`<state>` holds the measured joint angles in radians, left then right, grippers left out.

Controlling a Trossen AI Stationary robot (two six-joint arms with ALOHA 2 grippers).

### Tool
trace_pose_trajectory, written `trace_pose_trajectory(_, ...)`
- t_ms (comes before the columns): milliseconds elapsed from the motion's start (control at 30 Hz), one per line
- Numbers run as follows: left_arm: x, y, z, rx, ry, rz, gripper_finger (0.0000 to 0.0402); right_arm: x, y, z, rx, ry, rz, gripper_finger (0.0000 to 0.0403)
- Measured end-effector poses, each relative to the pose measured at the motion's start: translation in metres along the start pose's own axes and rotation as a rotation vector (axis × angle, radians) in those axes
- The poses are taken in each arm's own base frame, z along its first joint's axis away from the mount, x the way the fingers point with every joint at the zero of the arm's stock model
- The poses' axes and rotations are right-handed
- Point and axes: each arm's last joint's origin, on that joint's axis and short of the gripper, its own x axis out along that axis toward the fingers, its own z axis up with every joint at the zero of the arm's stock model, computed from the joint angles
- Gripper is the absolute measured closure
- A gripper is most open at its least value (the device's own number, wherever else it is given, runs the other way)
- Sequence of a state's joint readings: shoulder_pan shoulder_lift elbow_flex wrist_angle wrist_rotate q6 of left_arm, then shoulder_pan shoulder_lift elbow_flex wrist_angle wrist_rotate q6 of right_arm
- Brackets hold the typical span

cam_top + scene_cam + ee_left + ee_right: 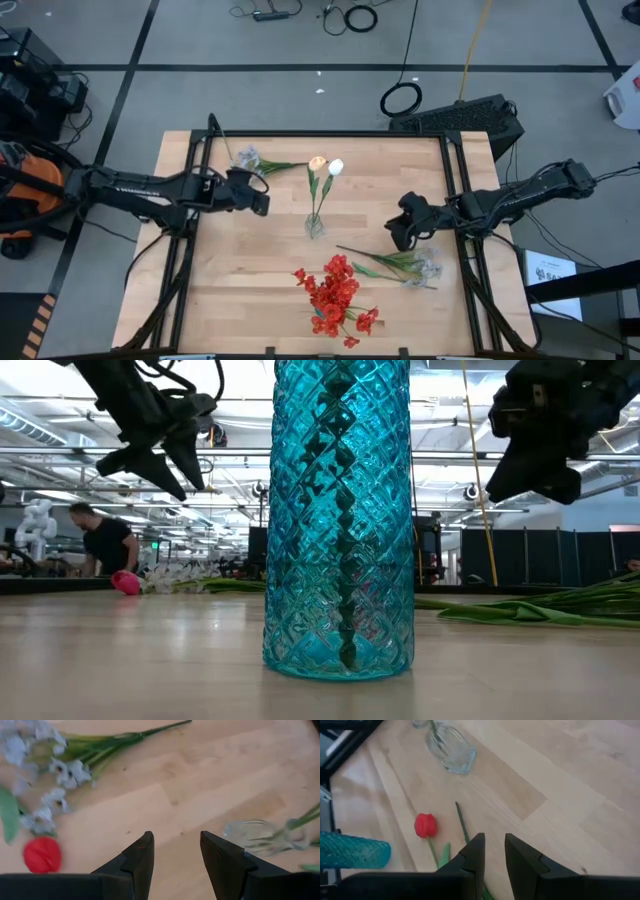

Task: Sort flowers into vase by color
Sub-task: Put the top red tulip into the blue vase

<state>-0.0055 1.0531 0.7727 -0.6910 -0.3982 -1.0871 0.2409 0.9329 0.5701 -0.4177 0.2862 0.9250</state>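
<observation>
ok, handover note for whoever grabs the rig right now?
Left gripper: open, empty, above the table near a pale spray.
Right gripper: narrowly open, empty, near a red tulip.
Done: white and peach tulips stand in the clear vase.
Left: both pale sprays and the red tulips lie loose. The teal vase stands close to the low camera.

Teal diamond-cut vase (339, 520), red blooms (335, 295) at my 6 o'clock, white (336, 167) and peach (317, 163) buds, light wood table (260, 270).
</observation>
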Motion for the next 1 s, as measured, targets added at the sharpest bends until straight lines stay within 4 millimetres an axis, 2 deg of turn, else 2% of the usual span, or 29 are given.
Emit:
trace_pose_trajectory(333, 0.011, 0.017, 0.024, 0.143, 0.089, -0.006, 0.0236, 0.000, -0.001, 0.000, -0.051, -0.018, -0.017, 0.0338)
trace_pose_trajectory(600, 0.019, 0.043, 0.050, 0.416, 0.129, -0.005, 0.0236, 0.000, -0.002, 0.003, 0.001, -0.101, -0.074, 0.0338)
trace_pose_trajectory(767, 0.022, 0.061, 0.054, 0.545, 0.207, 0.072, 0.0236, 0.000, -0.002, 0.003, 0.030, -0.115, -0.083, 0.0338)
trace_pose_trajectory(1000, 0.038, 0.077, 0.057, 0.565, 0.337, 0.160, 0.0236, 0.000, -0.006, 0.008, 0.057, -0.213, -0.156, 0.0338)
